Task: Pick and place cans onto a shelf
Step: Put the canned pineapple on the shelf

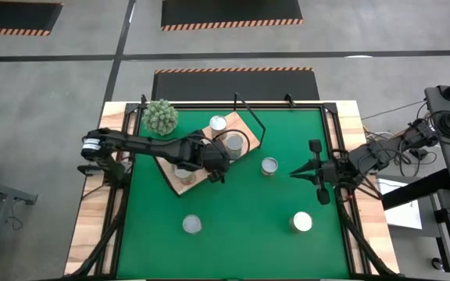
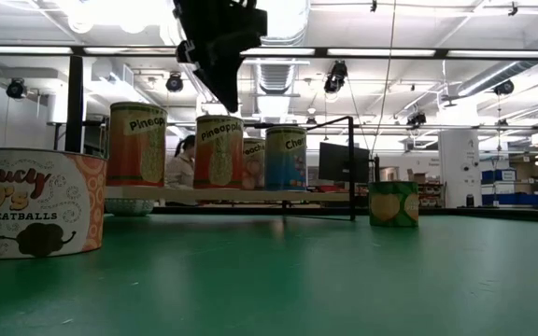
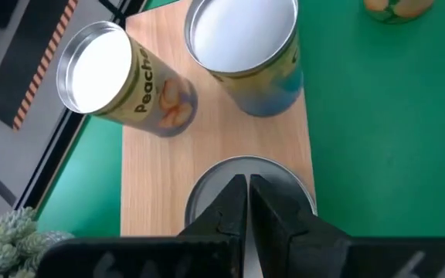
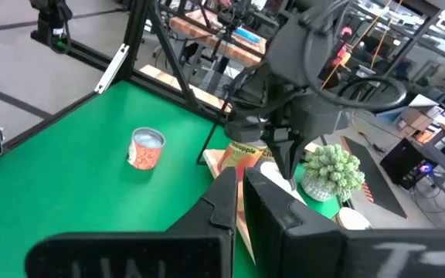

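Left tool (image 3: 247, 202) clenched empty over shelf (image 3: 215, 131) cans (image 3: 242, 46), plant (image 1: 161, 116) beside; right tool (image 1: 297, 173) clenched, aside.

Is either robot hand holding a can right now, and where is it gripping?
Neither. The left hand is shut above a can on the shelf; the right hand is shut, empty.

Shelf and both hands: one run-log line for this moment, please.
left hand: shut, empty, above a can on the shelf | right hand: shut, empty, at table's right | loose cans: three on the mat
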Available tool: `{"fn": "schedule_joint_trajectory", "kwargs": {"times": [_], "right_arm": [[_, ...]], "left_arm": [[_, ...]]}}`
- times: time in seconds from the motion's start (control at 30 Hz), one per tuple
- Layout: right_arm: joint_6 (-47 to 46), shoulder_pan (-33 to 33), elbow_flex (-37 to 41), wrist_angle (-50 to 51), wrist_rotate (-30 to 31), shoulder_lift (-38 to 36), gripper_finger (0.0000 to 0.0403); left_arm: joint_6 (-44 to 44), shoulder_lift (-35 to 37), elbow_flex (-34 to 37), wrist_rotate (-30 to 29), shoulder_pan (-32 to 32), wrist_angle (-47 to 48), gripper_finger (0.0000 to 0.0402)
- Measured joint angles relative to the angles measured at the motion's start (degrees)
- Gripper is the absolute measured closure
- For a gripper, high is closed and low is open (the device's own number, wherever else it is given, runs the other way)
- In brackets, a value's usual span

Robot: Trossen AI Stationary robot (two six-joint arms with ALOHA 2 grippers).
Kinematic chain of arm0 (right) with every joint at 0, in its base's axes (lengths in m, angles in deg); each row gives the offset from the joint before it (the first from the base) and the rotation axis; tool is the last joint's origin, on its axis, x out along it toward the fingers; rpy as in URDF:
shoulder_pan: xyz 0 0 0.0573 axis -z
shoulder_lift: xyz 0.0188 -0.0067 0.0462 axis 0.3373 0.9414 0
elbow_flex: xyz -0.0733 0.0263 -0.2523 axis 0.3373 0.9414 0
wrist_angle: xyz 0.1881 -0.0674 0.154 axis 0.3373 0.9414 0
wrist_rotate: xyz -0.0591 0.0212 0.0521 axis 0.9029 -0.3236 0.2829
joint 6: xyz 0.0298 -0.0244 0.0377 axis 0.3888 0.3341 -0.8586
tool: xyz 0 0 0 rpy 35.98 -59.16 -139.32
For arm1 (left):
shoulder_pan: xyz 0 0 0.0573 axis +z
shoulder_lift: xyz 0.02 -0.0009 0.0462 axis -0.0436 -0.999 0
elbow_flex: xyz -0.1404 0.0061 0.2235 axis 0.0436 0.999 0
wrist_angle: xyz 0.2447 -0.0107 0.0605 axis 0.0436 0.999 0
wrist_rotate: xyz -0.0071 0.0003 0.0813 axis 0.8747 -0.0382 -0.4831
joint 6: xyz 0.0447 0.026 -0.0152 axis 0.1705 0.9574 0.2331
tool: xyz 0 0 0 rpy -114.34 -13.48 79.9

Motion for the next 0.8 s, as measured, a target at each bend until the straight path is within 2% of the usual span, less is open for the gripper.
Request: {"fn": "schedule_joint_trajectory", "kwargs": {"times": [0.37,0.8], "right_arm": [[0.0,0.0,0.0,1.1,0.3,-0.5,0.039],[0.0,0.0,0.0,1.1,0.4,-0.5,0.039]], "left_arm": [[-3.6,-2.9,0.1,-1.3,0.0,1.1,0.0402],[-16.5,-3.2,0.0,-1.1,-1.1,4.1,0.0401]]}}
